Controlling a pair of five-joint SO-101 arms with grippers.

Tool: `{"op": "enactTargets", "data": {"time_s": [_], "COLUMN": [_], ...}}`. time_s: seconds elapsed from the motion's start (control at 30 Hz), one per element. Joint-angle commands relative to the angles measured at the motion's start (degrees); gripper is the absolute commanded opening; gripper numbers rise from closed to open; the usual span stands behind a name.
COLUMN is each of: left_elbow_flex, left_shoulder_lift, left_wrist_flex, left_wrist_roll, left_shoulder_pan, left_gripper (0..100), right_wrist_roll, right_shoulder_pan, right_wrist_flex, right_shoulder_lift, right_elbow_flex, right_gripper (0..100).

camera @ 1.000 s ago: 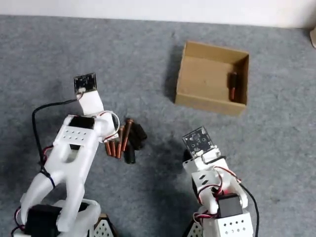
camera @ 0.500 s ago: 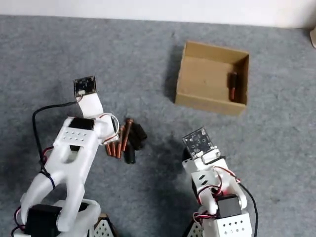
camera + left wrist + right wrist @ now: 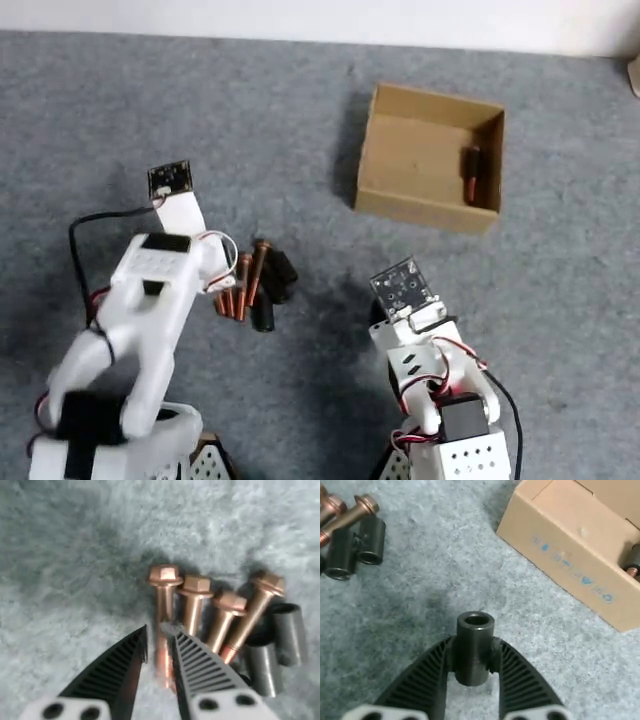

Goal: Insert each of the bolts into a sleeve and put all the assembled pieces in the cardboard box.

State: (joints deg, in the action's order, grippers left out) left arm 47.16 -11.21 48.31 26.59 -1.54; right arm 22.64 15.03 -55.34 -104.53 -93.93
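Grey fuzzy mat (image 3: pixel 250 120) beneath fingers (image 3: pixel 117 667), spreading all round. Plain white strip (image 3: pixel 300 18) along mat's far edge, well beyond fingers.

The left arm (image 3: pixel 150 290) covers part of the bolts (image 3: pixel 245 290) from above. Inside the cardboard box (image 3: pixel 560 550), the assembled piece (image 3: pixel 634 560) is cut off by the right wrist view's edge.

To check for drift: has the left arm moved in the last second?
Yes. The left arm drew slightly back toward its base, away from the cardboard box; the bolts stayed put.
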Motion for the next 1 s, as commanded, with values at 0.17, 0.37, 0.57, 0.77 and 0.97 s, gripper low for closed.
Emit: {"op": "enactTargets", "data": {"time_s": [0.17, 0.37, 0.57, 0.77, 0.97], "left_elbow_flex": [-10.3, -12.1, -12.2, -17.4, -23.6], "left_shoulder_lift": [11.7, 15.2, 15.2, 15.1, 9.1], "left_wrist_flex": [1.9, 1.9, 2.1, 11.4, 19.4], "left_wrist_roll": [0.2, 0.2, 0.3, 0.3, 0.2], "left_shoulder_pan": [-0.7, -0.7, -1.1, -0.7, -0.6], "left_gripper": [8, 8, 6, 0, 0], "right_wrist_roll": [0.0, 0.0, 0.1, 1.5, 1.2], "right_shoulder_pan": [-0.4, -0.4, -0.4, -0.4, -0.4], "right_wrist_flex": [1.6, 1.6, 1.6, 3.6, 3.6], "right_shoulder_lift": [-0.6, -0.6, -0.6, -0.6, -0.7], "right_elbow_flex": [0.2, 0.2, -0.1, -2.8, -2.8], "right_gripper": [0.5, 0.5, 0.5, 0.5, 0.5]}}
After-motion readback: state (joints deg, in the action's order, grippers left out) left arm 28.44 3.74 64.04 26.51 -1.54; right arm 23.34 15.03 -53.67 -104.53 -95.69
